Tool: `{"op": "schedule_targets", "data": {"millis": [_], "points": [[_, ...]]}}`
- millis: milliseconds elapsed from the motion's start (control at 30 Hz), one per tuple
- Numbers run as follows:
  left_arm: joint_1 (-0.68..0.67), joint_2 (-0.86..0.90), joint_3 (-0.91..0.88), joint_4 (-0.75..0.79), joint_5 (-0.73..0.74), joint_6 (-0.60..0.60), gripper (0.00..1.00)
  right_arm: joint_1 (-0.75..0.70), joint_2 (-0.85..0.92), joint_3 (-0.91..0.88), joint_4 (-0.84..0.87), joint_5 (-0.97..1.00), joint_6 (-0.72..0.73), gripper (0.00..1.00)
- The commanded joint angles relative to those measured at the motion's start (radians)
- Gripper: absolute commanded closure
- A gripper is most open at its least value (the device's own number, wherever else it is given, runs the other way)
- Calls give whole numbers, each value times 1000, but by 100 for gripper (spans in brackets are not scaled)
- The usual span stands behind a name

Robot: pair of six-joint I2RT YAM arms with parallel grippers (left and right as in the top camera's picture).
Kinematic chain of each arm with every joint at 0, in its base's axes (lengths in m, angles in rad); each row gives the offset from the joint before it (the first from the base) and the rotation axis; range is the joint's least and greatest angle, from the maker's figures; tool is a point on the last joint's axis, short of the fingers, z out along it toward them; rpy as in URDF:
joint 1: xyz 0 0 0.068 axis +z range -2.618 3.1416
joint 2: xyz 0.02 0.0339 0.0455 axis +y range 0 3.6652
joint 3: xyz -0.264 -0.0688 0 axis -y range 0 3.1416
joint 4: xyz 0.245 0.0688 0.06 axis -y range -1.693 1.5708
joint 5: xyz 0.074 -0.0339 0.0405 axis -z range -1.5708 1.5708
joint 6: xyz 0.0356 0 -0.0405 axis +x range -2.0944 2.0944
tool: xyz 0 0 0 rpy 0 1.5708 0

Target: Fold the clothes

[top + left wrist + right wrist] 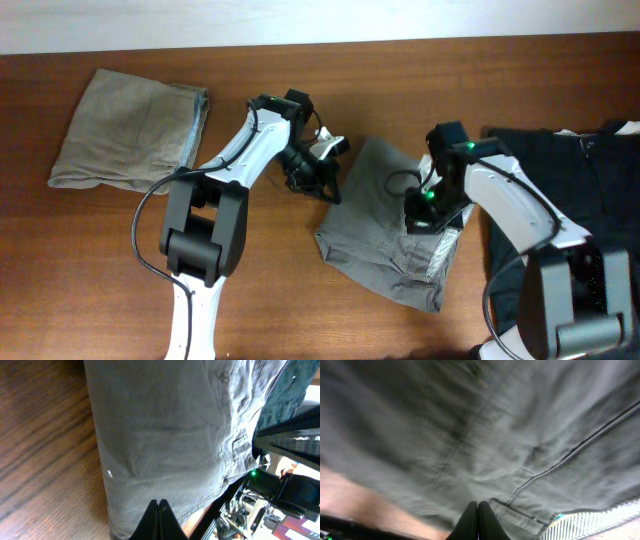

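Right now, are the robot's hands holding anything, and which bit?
It cannot be told. Both are shut over the grey shorts, the left gripper at an edge, the right gripper further in, but no pinched cloth shows.

Grey shorts [385, 235] crumpled mid-table (inside of waistband showing); khaki shorts [130, 130] folded far-left; black garment [565, 175] right.

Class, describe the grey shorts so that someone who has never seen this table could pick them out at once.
Start from the brown wooden table. Three garments lie across it; the grey shorts are the middle one, lying at a slant. The khaki shorts at the left are beige and folded, and the black garment at the right is much darker.
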Motion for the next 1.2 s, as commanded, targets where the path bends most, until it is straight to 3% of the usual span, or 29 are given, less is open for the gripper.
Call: {"op": "schedule_targets", "data": {"millis": [0, 100, 300, 467, 600, 733, 800, 1033, 1167], "points": [[18, -27, 14, -6, -11, 10, 99, -2, 56, -112, 50, 20, 54, 96], [24, -29, 27, -40, 90, 18, 99, -2, 78, -182, 105, 19, 82, 96], [-19, -29, 27, -80, 80, 66, 99, -2, 80, -173, 114, 12, 81, 96], [-103, -27, 10, -77, -224, 65, 100, -2, 62, -65, 28, 13, 67, 96], [-126, -19, -113, 21, -421, 26, 99, -2, 19, 132, -131, 13, 47, 96], [-86, -19, -244, 109, -453, -5, 100, -2, 12, 270, -214, 17, 43, 96], [-33, -19, -245, 153, -551, -80, 100, -2, 12, 305, -213, 17, 43, 96], [142, -19, 22, 191, -509, -142, 100, -1, 15, 292, -115, 23, 9, 96], [225, -19, 370, 126, -300, -150, 95, 1, 38, 241, 64, 27, 10, 96]]}}
